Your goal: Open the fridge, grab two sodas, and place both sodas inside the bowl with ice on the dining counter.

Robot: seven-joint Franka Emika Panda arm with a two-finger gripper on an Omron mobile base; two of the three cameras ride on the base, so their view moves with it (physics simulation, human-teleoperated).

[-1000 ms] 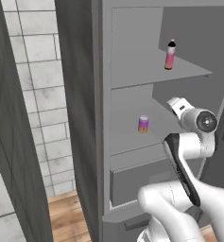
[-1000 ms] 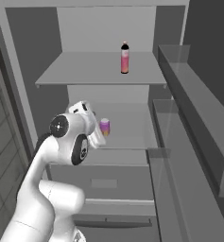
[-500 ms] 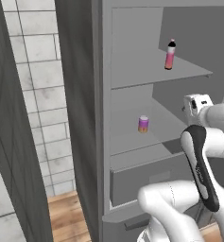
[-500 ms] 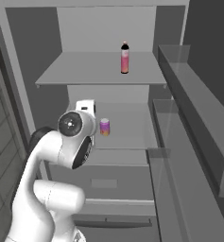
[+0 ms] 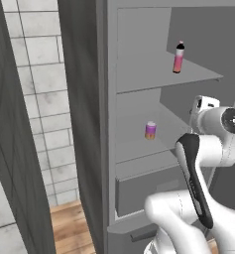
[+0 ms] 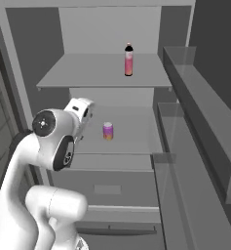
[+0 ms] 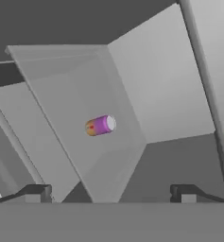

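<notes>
The fridge (image 6: pixel 102 68) stands open, its grey shelves bare apart from the sodas. A slim pink bottle (image 5: pixel 178 57) (image 6: pixel 129 60) with a black cap stands on the upper shelf. A short purple-pink can (image 5: pixel 150 130) (image 6: pixel 107 131) (image 7: pixel 100 125) stands on the shelf below. My gripper (image 7: pixel 111 193) is open and empty, aimed at the can from a distance; the hand view is rolled, so the can looks sideways there. The arm's hand (image 6: pixel 80 110) hovers in front of the middle shelf, left of the can. The bowl with ice and the dining counter are out of view.
The open fridge door (image 6: pixel 200 127) with its door shelves reaches forward on the right. A closed drawer (image 6: pixel 107 185) sits under the can's shelf. A tiled wall (image 5: pixel 44 99) and wood floor (image 5: pixel 72 228) lie left of the fridge.
The arm's wrist and hand have risen and swung away from the can. In the right base view the can, partly covered before, now shows whole. Both sodas stay put.
</notes>
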